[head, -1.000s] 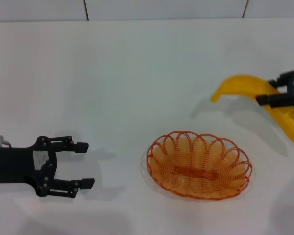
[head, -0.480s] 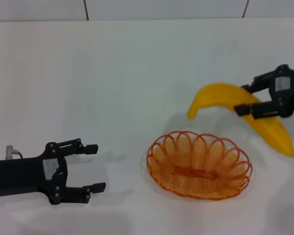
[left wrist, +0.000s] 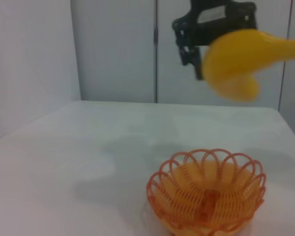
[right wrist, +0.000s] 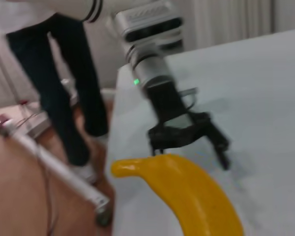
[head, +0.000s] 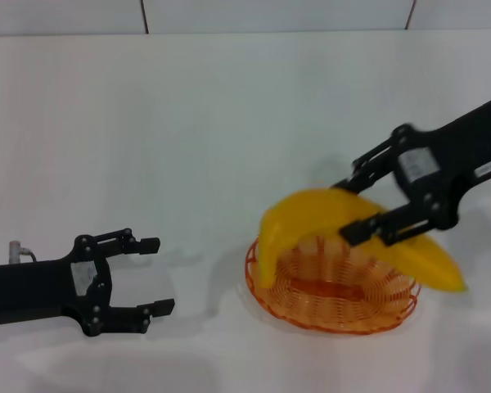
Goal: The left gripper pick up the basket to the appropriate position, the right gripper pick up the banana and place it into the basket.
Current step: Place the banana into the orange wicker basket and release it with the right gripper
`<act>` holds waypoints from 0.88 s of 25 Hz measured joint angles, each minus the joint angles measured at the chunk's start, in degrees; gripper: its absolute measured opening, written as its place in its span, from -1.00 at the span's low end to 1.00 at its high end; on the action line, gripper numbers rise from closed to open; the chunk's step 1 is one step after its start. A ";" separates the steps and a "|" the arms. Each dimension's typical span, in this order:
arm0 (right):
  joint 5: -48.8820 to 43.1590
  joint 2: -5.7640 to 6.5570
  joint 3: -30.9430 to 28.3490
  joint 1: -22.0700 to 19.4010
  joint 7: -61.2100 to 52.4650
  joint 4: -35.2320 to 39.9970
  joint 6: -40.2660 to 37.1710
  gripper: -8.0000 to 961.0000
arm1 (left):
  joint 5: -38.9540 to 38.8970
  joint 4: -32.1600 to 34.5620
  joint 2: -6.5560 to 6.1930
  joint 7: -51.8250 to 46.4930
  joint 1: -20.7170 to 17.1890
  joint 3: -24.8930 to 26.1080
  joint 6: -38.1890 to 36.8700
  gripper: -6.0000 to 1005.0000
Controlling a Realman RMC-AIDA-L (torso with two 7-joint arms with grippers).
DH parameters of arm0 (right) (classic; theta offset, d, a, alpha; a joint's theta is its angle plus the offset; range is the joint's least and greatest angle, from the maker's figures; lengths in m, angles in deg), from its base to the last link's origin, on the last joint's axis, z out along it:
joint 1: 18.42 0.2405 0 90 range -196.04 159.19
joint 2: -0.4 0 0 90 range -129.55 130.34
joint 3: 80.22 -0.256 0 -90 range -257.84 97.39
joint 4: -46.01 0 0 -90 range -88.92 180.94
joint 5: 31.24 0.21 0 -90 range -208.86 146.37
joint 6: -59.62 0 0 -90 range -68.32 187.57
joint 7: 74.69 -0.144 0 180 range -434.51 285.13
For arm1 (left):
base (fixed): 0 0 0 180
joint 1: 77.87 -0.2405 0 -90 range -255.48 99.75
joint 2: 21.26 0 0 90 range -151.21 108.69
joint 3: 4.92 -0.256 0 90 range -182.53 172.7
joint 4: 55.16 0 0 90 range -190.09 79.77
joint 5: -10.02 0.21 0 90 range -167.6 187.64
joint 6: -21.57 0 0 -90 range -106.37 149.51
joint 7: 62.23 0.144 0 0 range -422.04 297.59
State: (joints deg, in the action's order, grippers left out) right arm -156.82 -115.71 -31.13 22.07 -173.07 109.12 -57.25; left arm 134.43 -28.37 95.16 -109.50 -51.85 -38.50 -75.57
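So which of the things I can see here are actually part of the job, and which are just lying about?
Part of the job:
- banana, held above the basket
- orange wire basket, on the table
- right claw, shut on the banana
- left claw, open, apart from the basket

Just there:
- white table
- a person's dark-trousered legs beside the table, in the right wrist view

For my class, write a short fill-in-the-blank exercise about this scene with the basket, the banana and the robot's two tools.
1. The right tool is shut on the smooth bright-yellow curved ____.
2. The oval wire basket with the looped rim is ____ in colour.
3. The left tool stands apart from the basket with its fingers ____.
4. The banana is held ____ the basket, not lying in it.

Missing words: banana; orange; open; above
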 joint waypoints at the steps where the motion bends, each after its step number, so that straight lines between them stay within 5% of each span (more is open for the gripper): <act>1: 0.36 -0.11 1.68 0.26 -0.63 -0.19 0.54 0.15 | -0.01 -0.04 0.00 0.00 0.03 0.01 0.21 0.71; 12: 0.22 -0.01 8.07 4.24 0.14 -13.10 11.01 0.17 | -0.88 -0.07 0.02 0.09 0.83 0.01 0.38 0.71; 22: -0.27 0.01 16.11 3.64 0.82 -14.61 15.92 0.20 | -1.01 -0.07 0.03 0.04 0.90 0.01 0.38 0.71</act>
State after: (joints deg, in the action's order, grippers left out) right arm -157.09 -115.70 -15.03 25.70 -172.25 94.51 -41.33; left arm 133.42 -28.44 95.19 -109.46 -50.95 -38.49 -75.19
